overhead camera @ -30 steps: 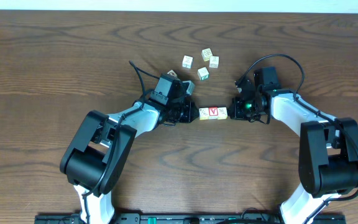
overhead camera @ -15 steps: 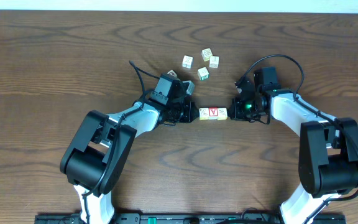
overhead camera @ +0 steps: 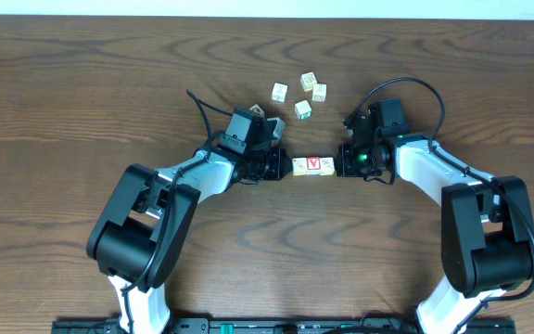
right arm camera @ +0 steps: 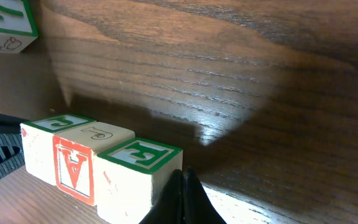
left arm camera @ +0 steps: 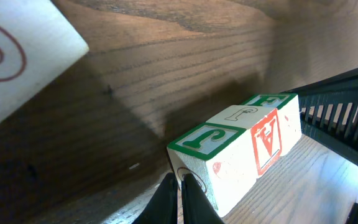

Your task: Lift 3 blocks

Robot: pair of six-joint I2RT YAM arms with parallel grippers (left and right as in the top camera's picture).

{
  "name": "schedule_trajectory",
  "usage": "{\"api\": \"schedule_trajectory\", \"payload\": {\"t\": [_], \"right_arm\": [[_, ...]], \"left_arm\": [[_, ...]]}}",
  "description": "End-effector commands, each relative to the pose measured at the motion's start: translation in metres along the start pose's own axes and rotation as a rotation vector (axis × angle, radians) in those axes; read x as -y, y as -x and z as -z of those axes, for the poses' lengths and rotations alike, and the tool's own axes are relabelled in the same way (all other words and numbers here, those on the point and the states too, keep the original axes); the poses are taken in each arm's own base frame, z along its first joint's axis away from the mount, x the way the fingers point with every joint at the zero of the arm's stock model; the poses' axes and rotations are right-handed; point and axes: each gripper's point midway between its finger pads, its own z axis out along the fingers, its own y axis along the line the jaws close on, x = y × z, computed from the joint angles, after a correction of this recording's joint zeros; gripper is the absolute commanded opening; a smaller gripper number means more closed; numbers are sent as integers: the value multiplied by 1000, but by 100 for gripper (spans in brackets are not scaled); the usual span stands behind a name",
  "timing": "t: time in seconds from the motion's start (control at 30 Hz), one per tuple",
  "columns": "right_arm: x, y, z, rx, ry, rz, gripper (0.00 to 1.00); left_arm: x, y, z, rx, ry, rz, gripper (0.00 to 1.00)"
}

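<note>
Three blocks sit in a tight row (overhead camera: 313, 166): a white-faced one with a red letter (overhead camera: 314, 165) between two pale ones (overhead camera: 299, 167) (overhead camera: 328, 165). My left gripper (overhead camera: 286, 168) is shut, its tips pressed against the row's left end. My right gripper (overhead camera: 340, 164), also shut, presses the right end. In the left wrist view the left gripper (left arm camera: 180, 180) touches the near block (left arm camera: 211, 163). In the right wrist view the right gripper (right arm camera: 184, 173) touches the green-lettered block (right arm camera: 143, 171). Whether the row clears the table I cannot tell.
Several loose cubes lie beyond the row: (overhead camera: 279, 92), (overhead camera: 309, 81), (overhead camera: 319, 92), (overhead camera: 302, 109). Another cube (overhead camera: 258, 111) sits by the left wrist and shows large in the left wrist view (left arm camera: 17, 50). A green-numbered cube (right arm camera: 5, 22) lies further out. Dark wooden table (overhead camera: 82, 93) all around.
The row of three blocks and both gripper tips have shifted slightly left and toward the table's far side, still pressed together. Both grippers stay shut.
</note>
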Motion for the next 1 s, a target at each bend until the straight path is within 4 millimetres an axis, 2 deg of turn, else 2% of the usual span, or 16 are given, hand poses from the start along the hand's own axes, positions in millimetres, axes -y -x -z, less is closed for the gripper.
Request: {"api": "schedule_trajectory", "payload": {"t": [0.0, 0.57, 0.97], "right_arm": [[-91, -31, -5, -127, 346, 68, 1], [-90, -35, -2, -142, 342, 66, 1], [-99, -26, 19, -89, 333, 100, 1]], "left_arm": [[45, -20, -12, -90, -152, -81, 7], [49, -18, -8, -83, -155, -87, 7], [57, -14, 0, -67, -164, -100, 7]]}}
